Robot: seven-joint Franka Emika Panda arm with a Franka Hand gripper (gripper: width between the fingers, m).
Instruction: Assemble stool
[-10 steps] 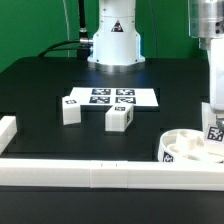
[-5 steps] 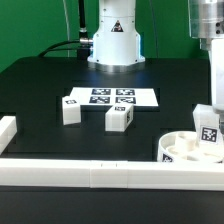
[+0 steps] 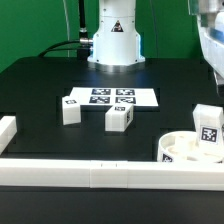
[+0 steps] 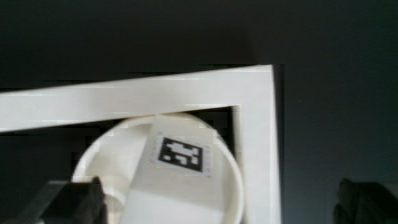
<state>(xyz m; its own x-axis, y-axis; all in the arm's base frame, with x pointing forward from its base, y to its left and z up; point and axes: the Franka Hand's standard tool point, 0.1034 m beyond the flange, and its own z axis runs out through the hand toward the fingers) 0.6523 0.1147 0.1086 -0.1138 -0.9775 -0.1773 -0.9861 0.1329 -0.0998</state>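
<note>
One leg (image 3: 207,128) stands on the seat (image 3: 185,150), right beneath the jaws, which are spread wide, gripping nothing.

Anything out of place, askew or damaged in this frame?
Nothing is clearly wrong. One leg stands in the seat and may lean a little; whether it is fully seated cannot be told. A second leg and a third leg sit loose by the marker board, undamaged.
</note>
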